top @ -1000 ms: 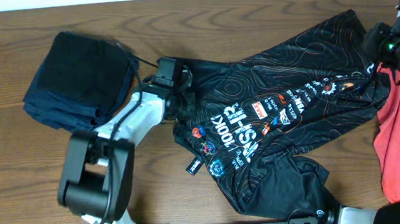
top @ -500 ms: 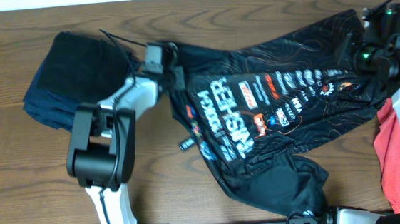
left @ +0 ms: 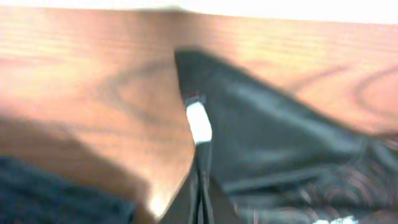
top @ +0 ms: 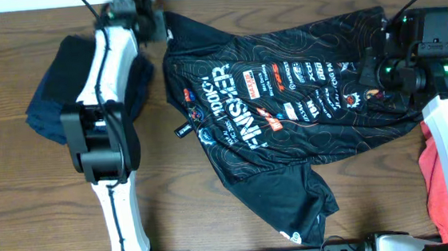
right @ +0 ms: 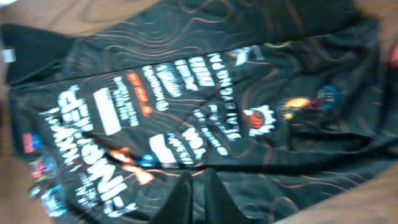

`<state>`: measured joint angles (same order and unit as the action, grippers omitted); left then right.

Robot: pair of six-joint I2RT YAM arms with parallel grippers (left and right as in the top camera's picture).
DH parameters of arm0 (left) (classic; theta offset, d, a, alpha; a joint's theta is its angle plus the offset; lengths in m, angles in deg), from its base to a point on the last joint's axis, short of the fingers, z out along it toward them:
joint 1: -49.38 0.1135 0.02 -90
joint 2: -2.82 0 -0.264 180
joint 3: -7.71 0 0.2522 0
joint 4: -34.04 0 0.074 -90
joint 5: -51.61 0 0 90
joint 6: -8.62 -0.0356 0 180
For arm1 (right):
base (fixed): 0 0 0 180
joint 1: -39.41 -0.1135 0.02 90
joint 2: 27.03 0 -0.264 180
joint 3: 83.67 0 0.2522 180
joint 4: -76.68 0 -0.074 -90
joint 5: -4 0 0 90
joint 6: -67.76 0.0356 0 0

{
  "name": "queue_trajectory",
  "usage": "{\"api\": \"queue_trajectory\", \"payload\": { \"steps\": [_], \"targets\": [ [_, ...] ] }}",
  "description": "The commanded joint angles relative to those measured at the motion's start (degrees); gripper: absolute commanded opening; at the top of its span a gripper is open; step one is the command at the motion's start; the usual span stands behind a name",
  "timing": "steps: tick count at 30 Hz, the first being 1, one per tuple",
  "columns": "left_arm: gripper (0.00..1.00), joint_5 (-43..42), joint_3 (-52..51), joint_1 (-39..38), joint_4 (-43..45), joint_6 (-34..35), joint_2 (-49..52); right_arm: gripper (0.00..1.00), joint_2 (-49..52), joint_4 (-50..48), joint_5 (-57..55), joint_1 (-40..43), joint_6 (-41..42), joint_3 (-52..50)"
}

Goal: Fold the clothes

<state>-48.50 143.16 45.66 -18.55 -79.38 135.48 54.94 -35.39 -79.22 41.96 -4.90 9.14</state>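
1 s on: left gripper [top: 156, 24] has dragged its corner of the black jersey [top: 287, 112] to the far edge of the table [top: 22, 205]. The right gripper [top: 372, 78] hovers empty above the opposite side. Only the left pincer is clenched on fabric. Jersey now spread mid-table (lower sleeve rumpled), near ready for folding.

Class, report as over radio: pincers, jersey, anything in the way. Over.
Left pincer shut on jersey corner. Right pincer shut and empty above the jersey. Jersey spread print-up, unfolded. Navy pile at left, red shirt at right.
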Motion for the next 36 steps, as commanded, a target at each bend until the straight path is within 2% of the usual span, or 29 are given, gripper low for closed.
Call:
{"api": "queue_trajectory", "payload": {
  "steps": [1,2,5,10,12,18,20,23,24,30,36],
  "targets": [
    [0.15,-0.9,8.0,-0.1,-11.3,-3.1,-2.6,0.14,0.2,-0.1,-6.2,-0.1,-0.7,-0.2],
    [0.25,-1.4,8.9,-0.3,-15.1,-3.0,-3.3,0.18,0.3,-0.3,-6.6,0.0,-0.7,-0.2],
    [0.39,-4.0,9.6,-1.1,-25.3,-2.4,-5.3,0.27,0.4,-1.3,-6.6,0.4,-0.2,-0.2],
    [0.41,-4.9,9.3,-3.7,-42.1,0.0,-5.8,0.29,0.4,-1.4,-6.6,0.5,0.0,-0.2],
    [0.4,-4.8,8.4,-5.0,-46.4,0.0,-5.8,0.3,0.4,-1.0,-6.6,0.5,0.0,-0.2],
    [0.41,-3.3,7.0,-8.4,-47.6,2.0,-5.8,0.29,0.4,0.2,-6.6,0.5,0.0,-0.2],
    [0.34,-3.3,5.4,-9.7,-48.2,3.8,-5.8,0.29,0.4,1.4,-6.6,0.5,-0.1,-0.2],
    [0.1,-3.1,0.1,-12.0,-44.9,4.4,-5.8,0.27,0.4,3.0,-6.6,0.5,-0.3,-0.2],
    [0.07,-2.4,-2.6,-12.9,-42.6,4.6,-5.8,0.26,0.4,3.2,-6.6,0.5,-0.3,-0.2],
    [0.06,2.6,-18.4,-15.0,-24.4,6.3,-5.7,0.26,0.4,3.3,-6.6,0.5,-0.3,-0.2],
    [0.06,8.3,-28.1,-14.4,-6.9,6.0,-5.7,0.25,0.4,2.8,-6.6,0.5,-0.3,-0.2]
  ]
}}
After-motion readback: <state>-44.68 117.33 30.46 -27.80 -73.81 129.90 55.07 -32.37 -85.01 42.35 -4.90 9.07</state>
